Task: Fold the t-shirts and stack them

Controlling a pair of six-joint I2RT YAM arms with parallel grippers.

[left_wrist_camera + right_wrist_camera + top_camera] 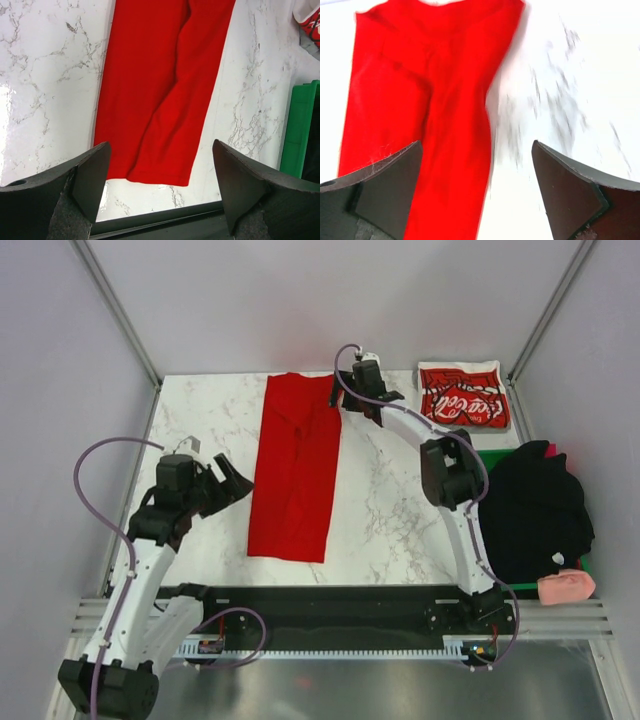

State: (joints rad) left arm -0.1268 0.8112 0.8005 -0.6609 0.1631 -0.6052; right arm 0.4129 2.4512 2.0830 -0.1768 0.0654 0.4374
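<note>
From above, the plain bright red cloth t-shirt (295, 465) lies in the middle of the white marbled desk (390, 510). It is folded to a long strip whose long axis runs from the near edge to the far edge. The left hand (228, 480) hovers just beside the strip's near half, on its left, fingers spread and empty. The right hand (365, 405) hangs at the far right corner, also spread. The folded red t-shirt with white Coca-Cola script (462, 395) waits in the far right corner of the desk.

On the left wrist view, the strip's near hem sits ahead between the open fingers (90, 175), with nothing gripped.

The right wrist view is blurred. Red cloth fills the left side, bare desk the right, and the fingers (385, 185) are wide apart and holding nothing.

So each hand is nearest one end, and the next fold likely runs along that axis, end to end.
</note>
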